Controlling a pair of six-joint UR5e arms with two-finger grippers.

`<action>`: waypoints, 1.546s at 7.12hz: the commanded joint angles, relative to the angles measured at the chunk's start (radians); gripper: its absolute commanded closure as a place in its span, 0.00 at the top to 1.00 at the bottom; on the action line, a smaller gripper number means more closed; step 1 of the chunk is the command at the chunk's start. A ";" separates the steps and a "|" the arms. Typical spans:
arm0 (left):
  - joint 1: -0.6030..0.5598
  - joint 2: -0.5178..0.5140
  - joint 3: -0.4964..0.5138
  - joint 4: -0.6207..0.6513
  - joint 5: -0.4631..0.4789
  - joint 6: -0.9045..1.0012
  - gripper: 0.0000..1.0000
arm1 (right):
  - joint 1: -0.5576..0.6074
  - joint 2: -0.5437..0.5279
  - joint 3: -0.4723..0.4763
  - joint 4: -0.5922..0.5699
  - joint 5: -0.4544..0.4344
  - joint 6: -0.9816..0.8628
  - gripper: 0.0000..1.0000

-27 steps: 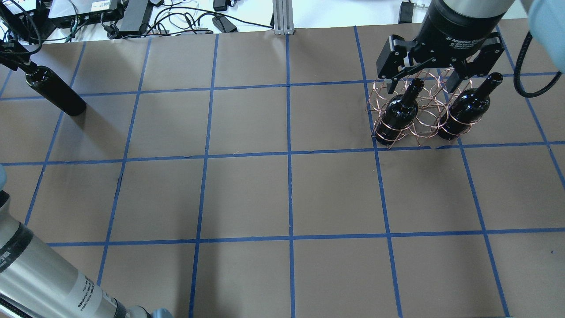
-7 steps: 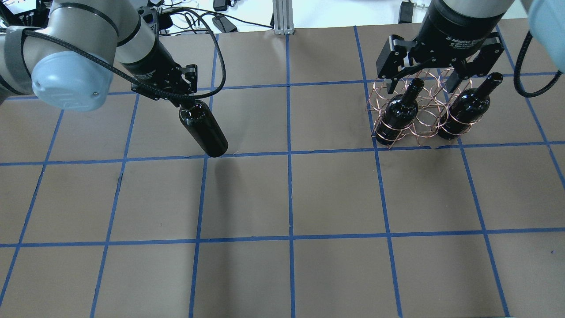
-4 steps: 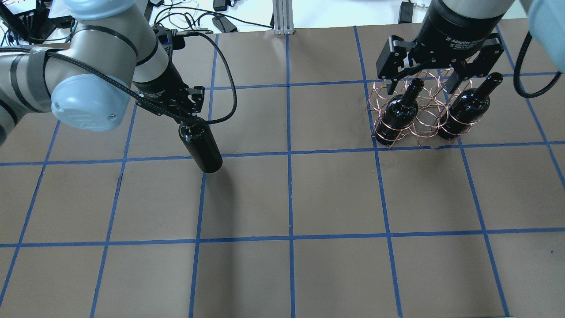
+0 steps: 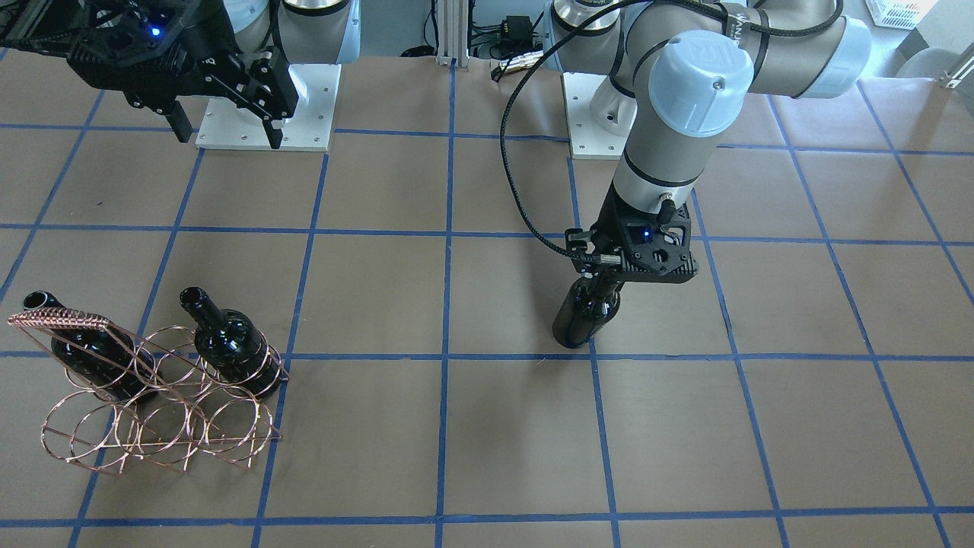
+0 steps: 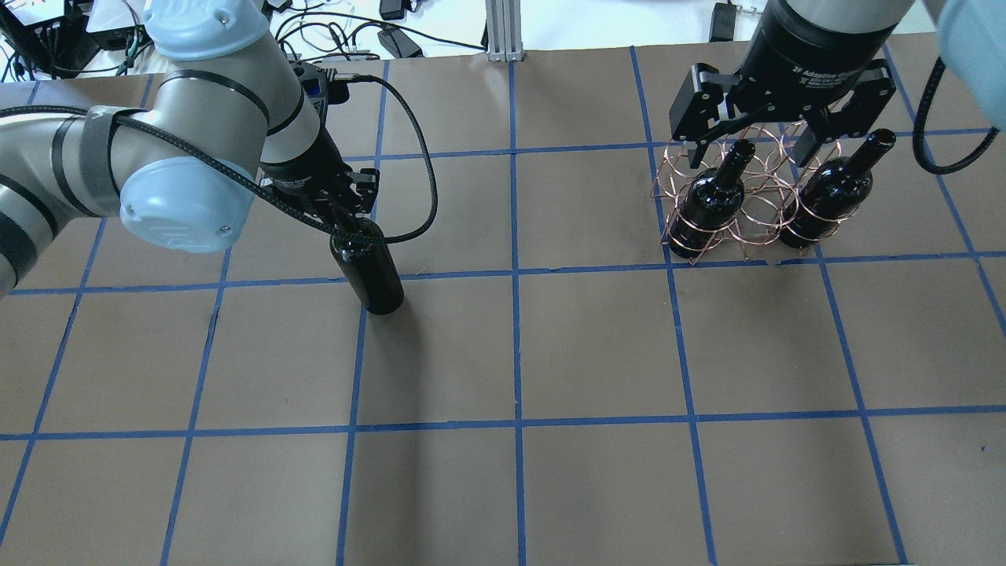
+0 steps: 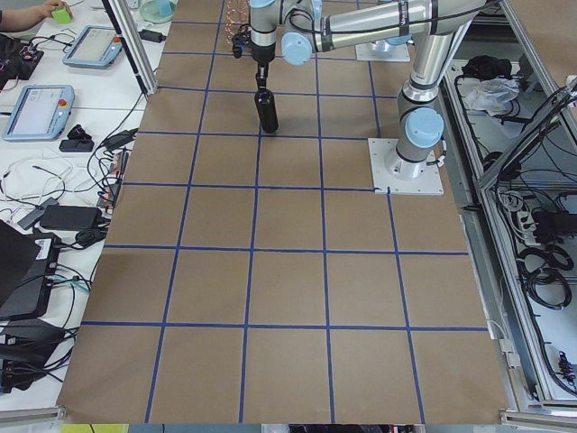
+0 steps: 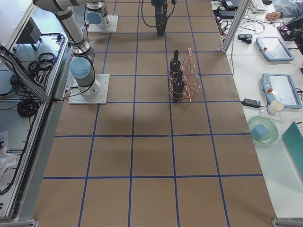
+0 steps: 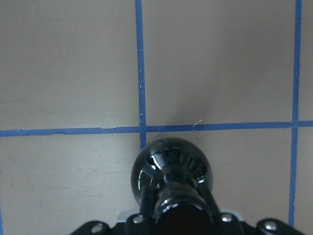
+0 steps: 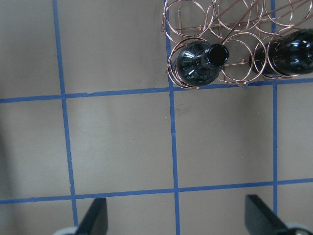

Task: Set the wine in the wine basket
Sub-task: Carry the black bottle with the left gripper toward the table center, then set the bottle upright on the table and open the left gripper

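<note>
My left gripper [image 5: 351, 218] is shut on the neck of a near-black wine bottle [image 5: 371, 273] and holds it upright, low over the table left of centre. It also shows in the front view [image 4: 584, 316] and the left wrist view [image 8: 171, 174]. The copper wire wine basket [image 5: 758, 196] stands at the far right, its handle bar [image 4: 65, 320] on top. Two more bottles [image 5: 711, 200] [image 5: 833, 189] stand in its near corner rings. My right gripper [image 5: 750, 149] hangs open and empty above the basket.
Brown paper with blue tape squares [image 5: 519, 346] covers the table. Cables and power bricks [image 5: 330, 31] lie beyond the far edge. The basket's other rings [image 4: 152, 426] hold nothing. About two squares separate the held bottle from the basket.
My left arm has carried the bottle from the far left edge rightward and nearer the robot, towards the table's middle. The right gripper and the basket have not moved.
</note>
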 commanded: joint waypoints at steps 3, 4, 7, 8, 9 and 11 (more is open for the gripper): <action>0.001 -0.011 -0.003 0.001 -0.005 -0.005 0.14 | 0.000 0.000 0.000 0.000 0.000 0.000 1.00; 0.001 -0.013 -0.003 0.001 -0.008 -0.007 0.52 | 0.000 0.000 0.000 0.002 0.000 0.000 1.00; 0.001 -0.002 0.000 -0.008 -0.006 -0.007 1.00 | 0.000 0.001 0.000 -0.012 0.003 0.006 1.00; 0.002 0.013 0.019 -0.034 -0.005 -0.010 1.00 | 0.000 0.009 -0.001 -0.023 0.005 0.012 1.00; 0.007 0.029 0.054 -0.051 0.003 -0.010 1.00 | 0.000 0.012 -0.002 -0.031 0.005 0.016 1.00; 0.037 0.041 0.245 -0.299 0.005 0.001 1.00 | 0.001 0.041 0.000 -0.224 0.005 0.013 1.00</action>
